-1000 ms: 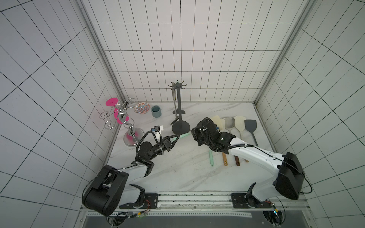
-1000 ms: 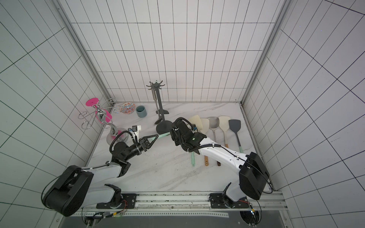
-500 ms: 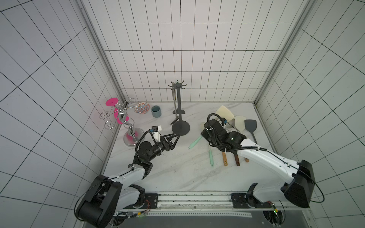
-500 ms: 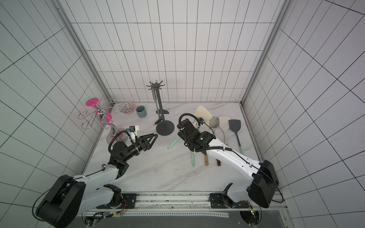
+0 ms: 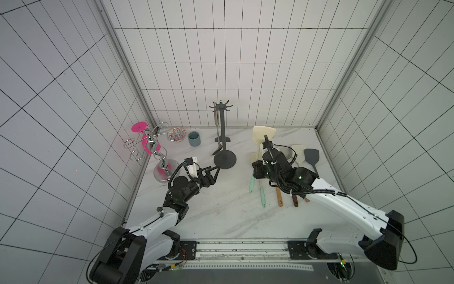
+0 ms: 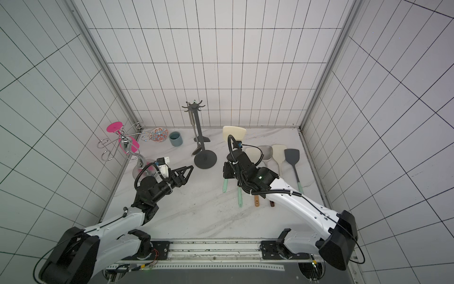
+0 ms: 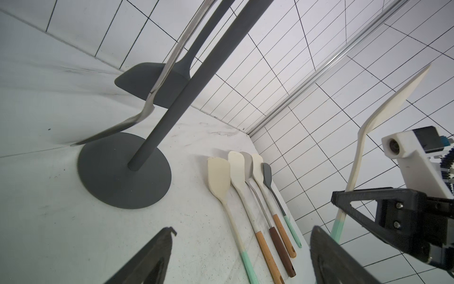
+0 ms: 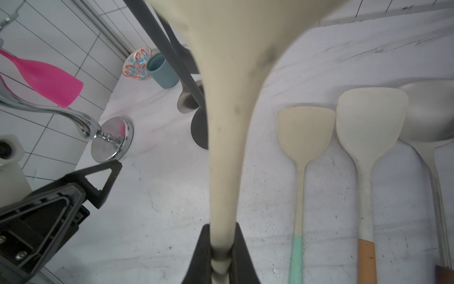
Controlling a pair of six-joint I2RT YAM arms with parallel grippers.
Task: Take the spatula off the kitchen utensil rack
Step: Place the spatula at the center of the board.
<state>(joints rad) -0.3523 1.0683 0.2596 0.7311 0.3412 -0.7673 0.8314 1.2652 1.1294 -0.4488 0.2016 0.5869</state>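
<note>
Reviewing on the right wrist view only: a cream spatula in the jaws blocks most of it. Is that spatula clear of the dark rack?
Observer: Yes. In both top views the cream spatula stands apart from the kitchen utensil rack, blade up.
Operator: Anything on the rack's hooks?
Observer: A steel turner and a dark grey spatula hang from the crown.
Operator: And the left gripper?
Observer: The left wrist view shows the left gripper open, with nothing between its jaws.
</note>
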